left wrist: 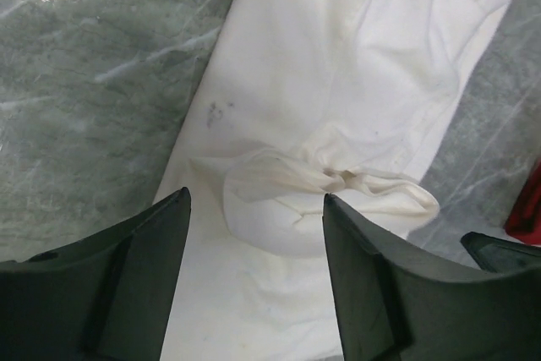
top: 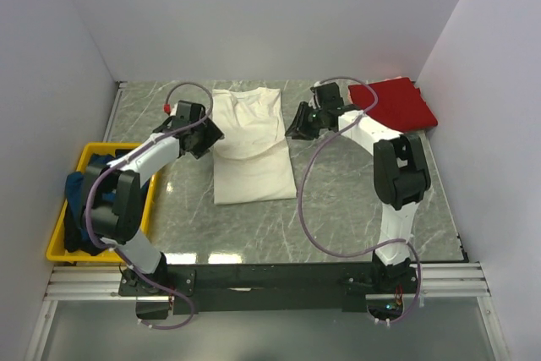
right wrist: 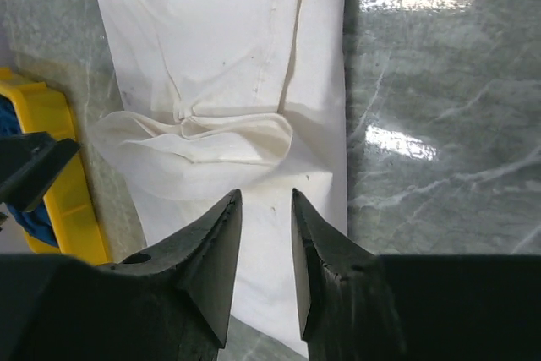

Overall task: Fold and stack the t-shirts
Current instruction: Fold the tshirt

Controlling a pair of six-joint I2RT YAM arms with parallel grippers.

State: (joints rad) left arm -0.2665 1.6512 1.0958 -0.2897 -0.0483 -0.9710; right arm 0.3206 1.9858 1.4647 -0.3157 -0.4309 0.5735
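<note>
1. Over the left edge of the white shirt, my left gripper stands wide open, with nothing between its fingers. It hangs clear above the cloth, not touching it.
2. Across from it, at the shirt's right edge, my right gripper is parted only a little. It grasps nothing, and I see bare cloth through the narrow gap.
3. Between my two grippers the cloth is puckered into a loose crosswise bunch lying on top of the shirt.
4. Around that bunch the white shirt lies flat on the table as a long narrow strip. Its sides are turned in, its neck is toward the far wall and its hem is toward my bases.
5. Farther right, the red shirt lies folded at the far right corner, well apart from the white one.
6. Down at the near left, the blue shirt lies crumpled in the tray, partly hidden by my left arm.
</note>
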